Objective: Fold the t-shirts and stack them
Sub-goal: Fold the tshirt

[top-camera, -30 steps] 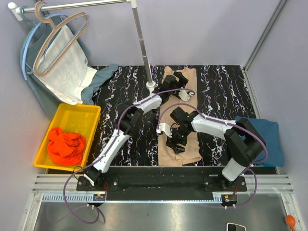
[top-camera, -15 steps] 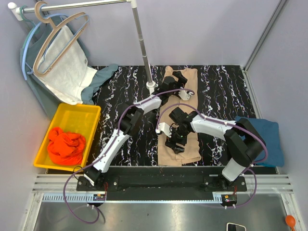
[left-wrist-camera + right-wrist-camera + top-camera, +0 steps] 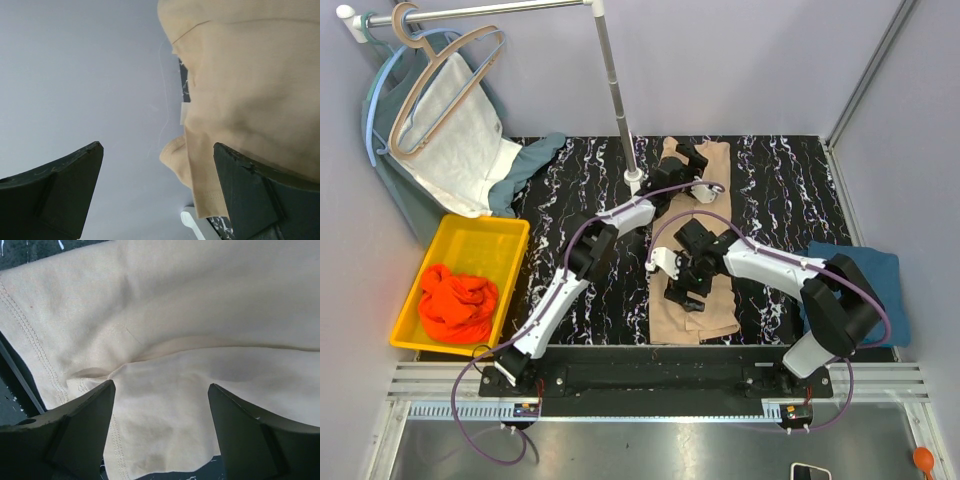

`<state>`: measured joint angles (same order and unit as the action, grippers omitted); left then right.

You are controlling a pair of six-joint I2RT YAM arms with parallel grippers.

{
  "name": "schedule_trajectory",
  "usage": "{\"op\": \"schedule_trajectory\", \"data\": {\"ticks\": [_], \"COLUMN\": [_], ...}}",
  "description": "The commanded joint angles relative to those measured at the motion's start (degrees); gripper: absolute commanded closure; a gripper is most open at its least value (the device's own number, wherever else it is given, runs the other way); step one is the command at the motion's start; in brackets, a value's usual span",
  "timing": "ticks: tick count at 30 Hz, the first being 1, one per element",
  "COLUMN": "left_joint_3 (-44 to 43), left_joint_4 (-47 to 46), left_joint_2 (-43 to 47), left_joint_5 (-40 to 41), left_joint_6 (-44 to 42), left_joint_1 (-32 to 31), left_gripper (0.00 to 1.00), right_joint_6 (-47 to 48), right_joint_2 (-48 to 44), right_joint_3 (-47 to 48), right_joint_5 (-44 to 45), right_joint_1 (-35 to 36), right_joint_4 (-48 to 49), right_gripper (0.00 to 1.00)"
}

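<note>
The beige-tan t-shirt (image 3: 708, 322) lies as a long narrow strip down the middle of the table. My left gripper (image 3: 692, 158) hovers open at its far end; in the left wrist view the shirt (image 3: 250, 75) hangs past the right finger (image 3: 255, 195), and nothing is held. My right gripper (image 3: 686, 288) is low over the strip's near half, jaws open, with the cloth (image 3: 165, 315) flat between the fingers (image 3: 75, 430). A dark teal-blue t-shirt (image 3: 880, 285) lies at the right edge. The orange-red t-shirt (image 3: 455, 305) sits bunched in the yellow bin (image 3: 470, 238).
A metal rack pole (image 3: 615, 90) stands on its base (image 3: 634, 178) just left of the shirt's far end. Hangers with a white cloth (image 3: 455, 135) and a grey-green garment (image 3: 525, 165) hang at the back left. The table is black marble (image 3: 780, 185).
My right gripper's jaws have spread wider over the beige shirt, and that arm has shifted a little toward the far side. The left arm has risen slightly.
</note>
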<state>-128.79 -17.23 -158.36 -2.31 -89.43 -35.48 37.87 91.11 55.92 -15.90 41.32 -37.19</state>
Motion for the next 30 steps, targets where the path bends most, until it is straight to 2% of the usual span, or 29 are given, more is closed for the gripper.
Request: {"op": "schedule_trajectory", "data": {"ticks": [1,6,10,15,18,20,22,24,28,30], "left_joint_3": [1.3,8.5,15.4,25.1,35.2,41.8,45.5,51.8,63.7,66.2], "left_joint_4": [-6.8,-8.4,-5.7,13.6,20.6,27.4,35.7,39.6,44.3,44.7], "left_joint_2": [9.3,17.8,27.0,41.9,51.6,58.4,64.8,69.7,81.1,83.1], "left_joint_5": [2.1,5.8,11.7,20.3,25.0,27.2,26.4,22.9,19.3,17.3], "left_joint_6": [2.6,4.7,10.8,23.2,29.6,33.8,40.3,43.7,43.0,42.8], "left_joint_1": [0.4,0.4,0.5,0.2,-0.5,-1.2,-1.9,-2.5,-2.0,-0.8], "left_gripper": [0.01,0.01,0.01,0.01,0.01,0.01,0.01,0.01,0.01,0.01], "right_joint_6": [-2.3,-4.6,-6.6,-11.5,-14.0,-15.5,-15.1,-14.7,-15.2,-15.1], "right_joint_2": [-4.0,-7.5,-13.0,-19.4,-18.4,-16.5,-15.4,-14.7,-15.1,-15.5], "right_joint_3": [2.1,2.0,-1.1,-5.9,-5.8,-4.9,-4.2,-3.9,-3.8,-4.1], "right_joint_5": [3.1,5.4,10.7,26.0,29.7,30.1,28.3,24.6,17.8,16.1], "right_joint_1": [0.5,0.5,0.4,0.4,0.4,0.3,0.5,0.5,0.6,1.0], "right_joint_4": [1.0,1.0,3.2,9.5,9.1,7.6,4.9,1.9,-2.1,-3.1], "right_gripper": [0.14,0.08,0.0,0.0,0.0,0.0,0.01,0.03,0.03,0.02]}}
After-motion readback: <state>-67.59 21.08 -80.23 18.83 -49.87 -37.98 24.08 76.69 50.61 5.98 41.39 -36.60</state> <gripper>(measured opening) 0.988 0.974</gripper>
